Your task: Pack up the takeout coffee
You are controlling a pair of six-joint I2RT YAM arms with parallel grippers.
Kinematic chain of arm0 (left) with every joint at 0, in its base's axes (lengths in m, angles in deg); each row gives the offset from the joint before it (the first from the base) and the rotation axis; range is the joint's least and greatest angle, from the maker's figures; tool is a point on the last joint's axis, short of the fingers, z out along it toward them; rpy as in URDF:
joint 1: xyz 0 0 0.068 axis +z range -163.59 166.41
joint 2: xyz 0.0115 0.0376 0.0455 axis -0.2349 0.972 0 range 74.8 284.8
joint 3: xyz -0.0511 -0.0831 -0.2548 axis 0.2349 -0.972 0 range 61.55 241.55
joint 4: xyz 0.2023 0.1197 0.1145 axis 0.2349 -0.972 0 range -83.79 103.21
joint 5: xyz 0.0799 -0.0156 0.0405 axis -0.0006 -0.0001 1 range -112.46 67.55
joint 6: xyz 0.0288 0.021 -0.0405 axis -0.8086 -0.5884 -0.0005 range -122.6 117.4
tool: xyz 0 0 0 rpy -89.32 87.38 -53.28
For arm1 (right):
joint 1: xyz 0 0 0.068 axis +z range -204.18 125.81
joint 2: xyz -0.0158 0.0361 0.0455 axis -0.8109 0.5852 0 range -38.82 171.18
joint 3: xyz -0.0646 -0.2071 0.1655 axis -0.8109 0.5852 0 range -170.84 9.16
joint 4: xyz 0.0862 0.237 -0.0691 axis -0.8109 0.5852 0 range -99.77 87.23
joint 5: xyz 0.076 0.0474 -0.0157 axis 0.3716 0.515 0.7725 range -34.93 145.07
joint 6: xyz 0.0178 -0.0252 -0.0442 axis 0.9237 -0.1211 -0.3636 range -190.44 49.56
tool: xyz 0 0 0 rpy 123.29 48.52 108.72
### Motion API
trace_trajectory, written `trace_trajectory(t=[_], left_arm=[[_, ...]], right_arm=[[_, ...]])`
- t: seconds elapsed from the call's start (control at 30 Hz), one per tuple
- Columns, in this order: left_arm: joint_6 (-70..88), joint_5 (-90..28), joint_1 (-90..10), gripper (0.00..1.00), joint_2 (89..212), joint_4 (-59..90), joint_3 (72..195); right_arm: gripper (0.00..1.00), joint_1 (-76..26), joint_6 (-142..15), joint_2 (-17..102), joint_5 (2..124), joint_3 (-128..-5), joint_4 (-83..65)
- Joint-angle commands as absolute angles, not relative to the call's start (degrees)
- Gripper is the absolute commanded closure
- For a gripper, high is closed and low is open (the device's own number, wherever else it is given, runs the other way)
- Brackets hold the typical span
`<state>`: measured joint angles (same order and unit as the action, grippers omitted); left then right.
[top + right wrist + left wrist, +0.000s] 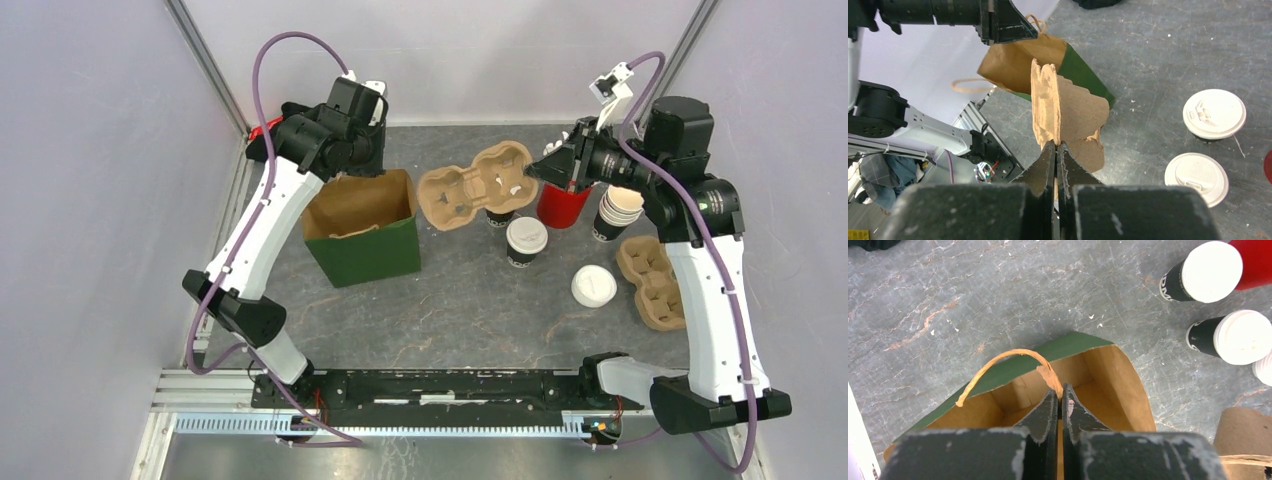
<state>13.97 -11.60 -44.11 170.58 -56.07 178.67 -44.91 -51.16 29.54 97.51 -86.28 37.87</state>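
Two takeout coffees, dark cups with white lids, stand mid-table: one in the open, the other partly under a brown pulp cup carrier. My right gripper is shut on that carrier's edge and holds it above the table, right of the green paper bag. In the right wrist view the carrier hangs edge-on from the gripper, with both lids to its right. My left gripper is shut on the bag's back rim at its paper handle. The bag stands open.
A red cup and a stack of lidless cups stand under my right arm. A loose white lid and a second pulp carrier lie at the right. White walls close in the back and both sides.
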Motion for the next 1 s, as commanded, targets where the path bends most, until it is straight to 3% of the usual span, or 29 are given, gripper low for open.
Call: trace_trajectory(t=[0.0,0.33,0.83,0.97], left_arm=[[16.18,-11.12,-44.26,0.98,166.31,-51.16,180.35],[31.08,-16.03,-44.39,0.98,159.32,-37.31,168.05],[45.1,-20.94,-45.18,0.98,160.4,-35.72,167.91],[47.61,-16.96,-47.18,0.98,162.99,-43.32,175.14]], right_arm=[[1.0,-44.72,-48.44,29.65,97.92,-90.83,37.43],[1.0,-40.23,-25.42,29.48,96.55,-87.15,23.77],[1.0,-23.91,-39.51,36.43,70.05,-91.42,30.11],[1.0,-22.47,-41.39,36.56,62.89,-93.0,33.19]])
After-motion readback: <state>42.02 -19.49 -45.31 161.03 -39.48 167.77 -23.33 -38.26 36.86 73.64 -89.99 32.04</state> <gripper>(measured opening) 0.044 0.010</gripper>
